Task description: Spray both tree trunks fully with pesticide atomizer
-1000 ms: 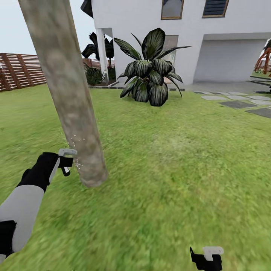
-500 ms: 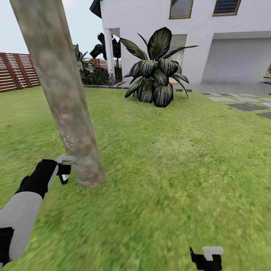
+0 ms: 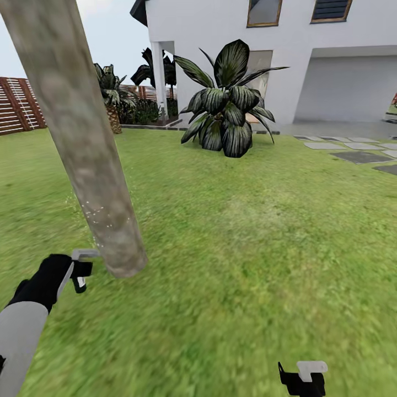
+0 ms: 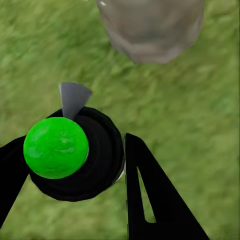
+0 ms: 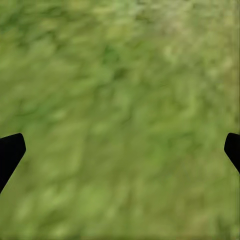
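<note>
One tree's thick mottled grey-tan tree trunk point(image 3: 82, 149) leans across the left of the head view, with white specks of spray point(image 3: 94, 212) low on it. Its base point(image 4: 150, 25) also appears in the left wrist view. My left gripper point(image 3: 81, 270) hangs just left of the trunk's foot, shut on the pesticide atomizer point(image 3: 84, 255). The left wrist view gives the atomizer point(image 4: 65, 150) as a black round body with a bright green ball on top and a grey nozzle pointing at the trunk. My right gripper point(image 3: 303, 377) is open low over bare grass, its fingertips point(image 5: 10, 150) wide apart.
Lawn spreads all around. A big dark-leaved plant point(image 3: 229, 105) stands ahead before the white house point(image 3: 286, 60). Grey stepping stones point(image 3: 358, 154) lie at the right. A slatted brown fence point(image 3: 16, 105) and a short palm point(image 3: 110, 107) are at the far left.
The view has shifted a little, and the trunk now sits further left in it. My left gripper with the atomizer has dropped lower beside the trunk's foot. The right gripper has stayed put.
</note>
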{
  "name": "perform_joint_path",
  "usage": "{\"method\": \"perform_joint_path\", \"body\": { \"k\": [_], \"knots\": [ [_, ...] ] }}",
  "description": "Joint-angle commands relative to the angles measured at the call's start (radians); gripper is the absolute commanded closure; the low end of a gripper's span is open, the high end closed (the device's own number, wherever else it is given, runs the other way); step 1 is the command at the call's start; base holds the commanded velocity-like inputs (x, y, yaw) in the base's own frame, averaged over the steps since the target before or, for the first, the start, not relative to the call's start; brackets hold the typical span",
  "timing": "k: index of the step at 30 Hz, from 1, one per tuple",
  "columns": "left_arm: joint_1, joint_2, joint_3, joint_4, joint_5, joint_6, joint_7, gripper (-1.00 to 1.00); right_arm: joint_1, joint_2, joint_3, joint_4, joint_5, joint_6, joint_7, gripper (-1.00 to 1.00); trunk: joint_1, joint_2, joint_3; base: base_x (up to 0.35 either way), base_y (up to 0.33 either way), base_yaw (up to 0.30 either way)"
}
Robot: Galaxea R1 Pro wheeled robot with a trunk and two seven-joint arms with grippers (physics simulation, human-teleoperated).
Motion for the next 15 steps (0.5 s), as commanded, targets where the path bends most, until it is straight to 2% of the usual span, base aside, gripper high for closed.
{"method": "perform_joint_path", "body": {
  "k": [1,2,3,4,5,6,7,9,11,13,14,15],
  "knots": [
    [0.000,-0.004,0.002,0.011,-0.008,0.001,-0.009,1.00,-0.001,0.000,-0.007,0.001,0.011,-0.004,-0.003,-1.00,0.000,0.000,-0.001,0.000,0.000,0.000],
    [0.001,-0.033,0.001,0.026,-0.008,0.000,-0.008,1.00,-0.001,0.000,-0.007,0.001,0.011,-0.004,-0.003,-1.00,0.000,0.000,-0.001,0.000,0.000,0.000],
    [0.001,-0.074,-0.001,0.034,-0.012,-0.002,-0.008,1.00,-0.001,0.000,-0.007,0.001,0.011,-0.004,-0.003,-1.00,0.000,0.000,-0.001,0.000,0.000,0.000],
    [0.001,-0.096,-0.001,0.036,-0.015,-0.002,-0.008,1.00,-0.001,0.000,-0.007,0.001,0.011,-0.004,-0.003,-1.00,0.000,0.000,-0.001,0.000,0.000,0.000],
    [0.001,-0.105,0.001,0.037,-0.016,-0.003,-0.008,1.00,-0.001,0.000,-0.007,0.001,0.011,-0.004,-0.003,-1.00,0.000,0.000,-0.001,0.000,0.000,0.000],
    [0.001,-0.105,0.002,0.037,-0.016,-0.003,-0.008,1.00,-0.001,0.000,-0.007,0.001,0.011,-0.004,-0.003,-1.00,0.000,0.000,-0.001,0.000,0.000,0.000],
    [0.001,-0.090,0.004,0.038,-0.017,-0.003,-0.008,1.00,-0.001,0.000,-0.007,0.001,0.011,-0.004,-0.003,-1.00,0.000,0.000,-0.001,0.000,0.000,0.000],
    [0.003,-0.044,0.006,0.039,-0.013,-0.002,-0.008,1.00,-0.001,0.000,-0.007,0.001,0.011,-0.004,-0.003,-1.00,0.000,0.000,-0.001,0.000,0.000,0.000],
    [0.007,-0.027,0.006,0.038,-0.011,-0.002,-0.008,1.00,-0.001,0.000,-0.007,0.001,0.011,-0.004,-0.003,-1.00,0.000,0.000,-0.001,0.000,0.000,0.000],
    [0.009,-0.029,0.005,0.040,-0.011,-0.007,-0.007,1.00,-0.001,0.000,-0.007,0.001,0.011,-0.004,-0.003,-1.00,0.000,0.000,-0.001,0.019,-0.011,0.109],
    [0.014,-0.037,0.004,0.052,-0.010,-0.033,-0.006,1.00,-0.001,0.000,-0.007,0.001,0.011,-0.004,-0.003,-1.00,0.000,0.000,-0.001,0.097,-0.104,0.216],
    [0.025,-0.053,0.004,0.080,-0.012,-0.090,0.002,1.00,-0.001,0.000,-0.007,0.001,0.011,-0.004,-0.003,-1.00,0.000,0.000,-0.001,0.144,-0.173,0.244]
  ]
}}
